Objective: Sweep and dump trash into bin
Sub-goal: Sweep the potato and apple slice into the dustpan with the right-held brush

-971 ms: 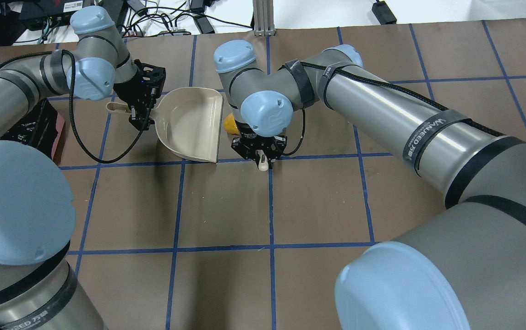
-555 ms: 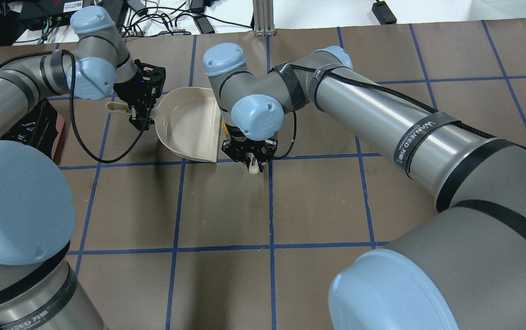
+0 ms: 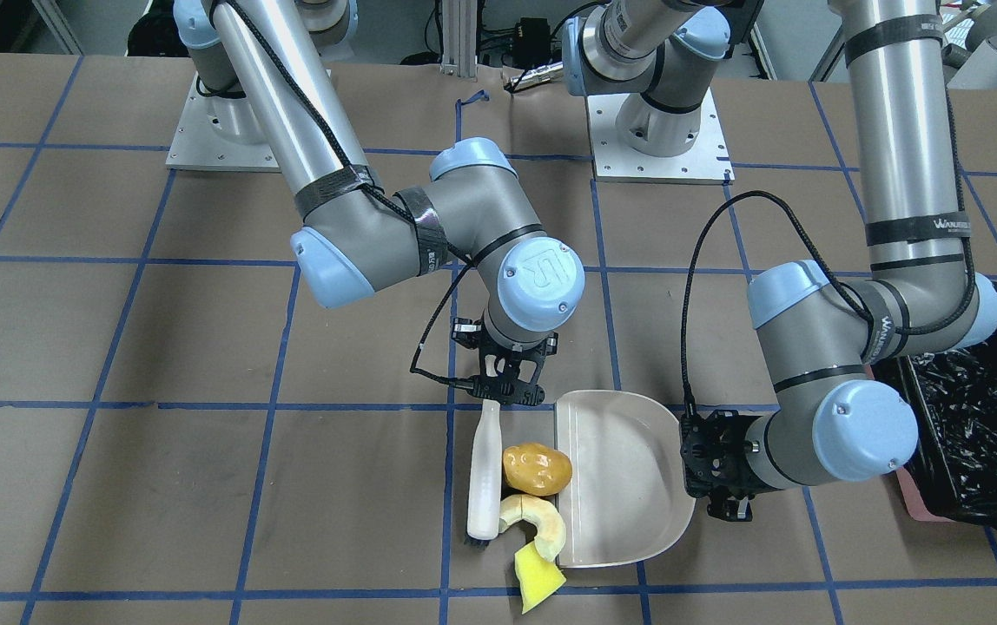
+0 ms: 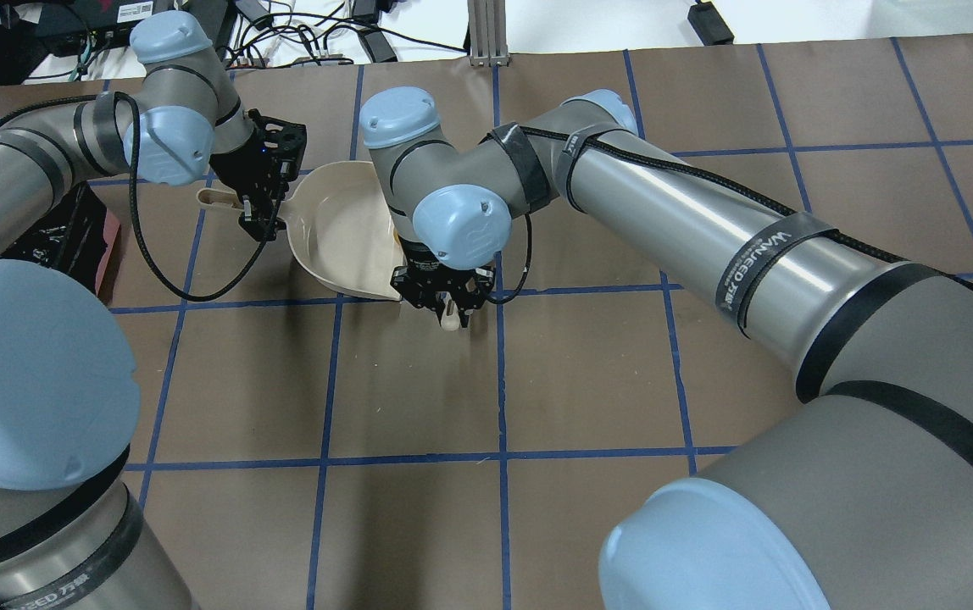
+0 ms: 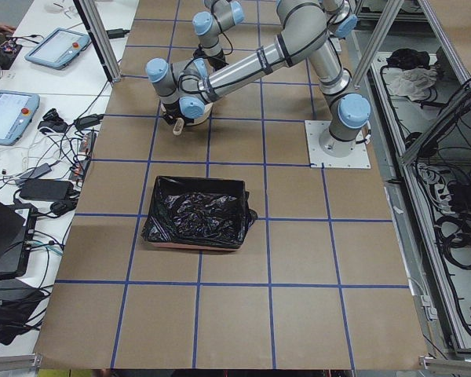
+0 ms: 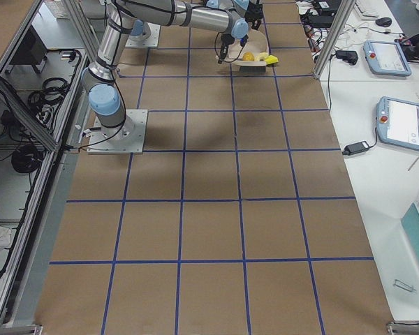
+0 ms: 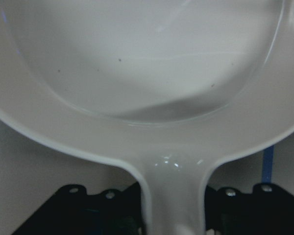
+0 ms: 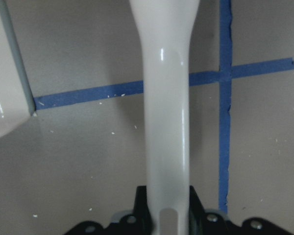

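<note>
My right gripper [image 3: 507, 392] is shut on the handle of a white brush [image 3: 483, 473], which lies beside the trash. The amber lump [image 3: 537, 469], the pale crescent [image 3: 538, 521] and the yellow wedge [image 3: 538, 583] sit at the open lip of the beige dustpan [image 3: 620, 477]. The lump and crescent touch the lip and the wedge lies just at its corner. My left gripper [image 3: 718, 473] is shut on the dustpan's handle [image 7: 174, 191]. The black-lined bin [image 3: 976, 417] stands beyond my left arm. In the overhead view my right wrist [image 4: 444, 309] hides the trash.
The brown table cover carries a blue tape grid [image 4: 499, 381]. The bin also shows in the exterior left view [image 5: 195, 212], on the table near my left arm. Cables and devices lie beyond the far table edge [image 4: 300, 34].
My right arm has moved the brush toward the dustpan's lip. The yellow piece seen beside the pan earlier is now hidden under my wrist. The left arm and dustpan have not moved.
</note>
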{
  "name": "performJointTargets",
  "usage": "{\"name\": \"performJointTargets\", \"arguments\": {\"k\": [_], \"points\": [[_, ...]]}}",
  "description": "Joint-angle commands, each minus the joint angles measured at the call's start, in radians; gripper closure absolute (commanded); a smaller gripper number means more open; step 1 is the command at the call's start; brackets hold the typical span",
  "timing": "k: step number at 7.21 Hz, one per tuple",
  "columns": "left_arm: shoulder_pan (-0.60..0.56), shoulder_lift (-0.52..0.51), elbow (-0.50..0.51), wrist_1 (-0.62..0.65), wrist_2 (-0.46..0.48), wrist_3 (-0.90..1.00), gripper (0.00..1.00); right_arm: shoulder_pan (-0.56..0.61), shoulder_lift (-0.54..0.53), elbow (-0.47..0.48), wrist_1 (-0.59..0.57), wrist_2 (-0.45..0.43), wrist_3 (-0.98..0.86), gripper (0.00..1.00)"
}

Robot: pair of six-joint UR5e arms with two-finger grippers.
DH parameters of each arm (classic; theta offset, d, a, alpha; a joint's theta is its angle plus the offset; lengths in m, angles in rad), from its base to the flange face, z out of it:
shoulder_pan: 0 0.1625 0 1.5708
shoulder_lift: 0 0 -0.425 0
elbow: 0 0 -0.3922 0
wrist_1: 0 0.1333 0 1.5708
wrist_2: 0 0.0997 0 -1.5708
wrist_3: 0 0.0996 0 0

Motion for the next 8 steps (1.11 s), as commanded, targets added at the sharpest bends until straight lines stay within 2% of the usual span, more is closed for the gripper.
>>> {"name": "performJointTargets", "arguments": {"k": [1,6,8], "points": [[0.0,0.0,0.0,0.0,-0.002,0.003,0.97,0.018,0.001,-0.002,-0.016,0.022,0.029,0.9],[0.002,0.0,-0.002,0.0,-0.003,0.008,0.98,0.07,0.067,-0.08,-0.035,0.061,0.115,0.9],[0.002,0.0,-0.002,0.0,-0.005,0.011,0.98,0.075,0.065,-0.095,-0.039,0.106,0.138,0.9]]}}
